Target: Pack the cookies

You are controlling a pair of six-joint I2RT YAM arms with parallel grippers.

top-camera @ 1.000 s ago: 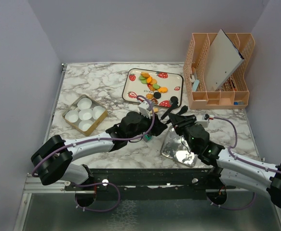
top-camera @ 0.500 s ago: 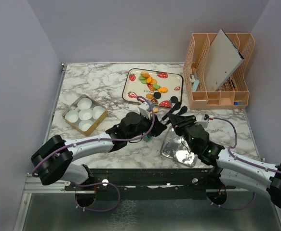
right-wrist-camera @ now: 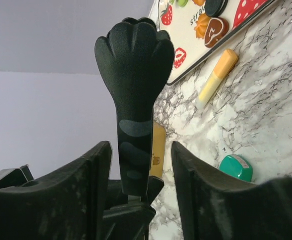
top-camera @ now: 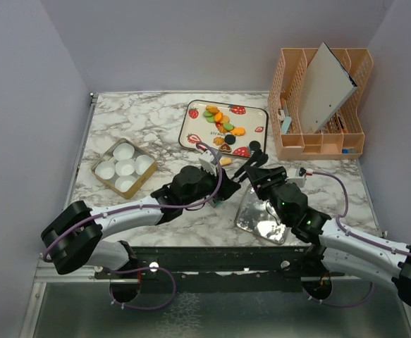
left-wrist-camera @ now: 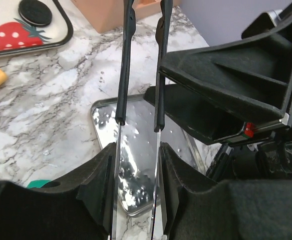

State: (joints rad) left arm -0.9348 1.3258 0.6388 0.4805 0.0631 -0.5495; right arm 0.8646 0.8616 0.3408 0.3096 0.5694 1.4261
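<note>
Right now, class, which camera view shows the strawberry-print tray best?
The top external view: the whole strawberry-print tray shows, with the cookies piled on it. The left wrist view catches only one corner, with one black cookie. The right wrist view shows just an edge strip.

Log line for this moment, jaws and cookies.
left jaws: closed on tongs | right jaws: open, straddling tongs tip | cookies: on strawberry tray

Orange, green, brown and black cookies (top-camera: 223,125) on a white strawberry-print tray (top-camera: 191,134), grey-veined marble table (top-camera: 149,116)
</note>
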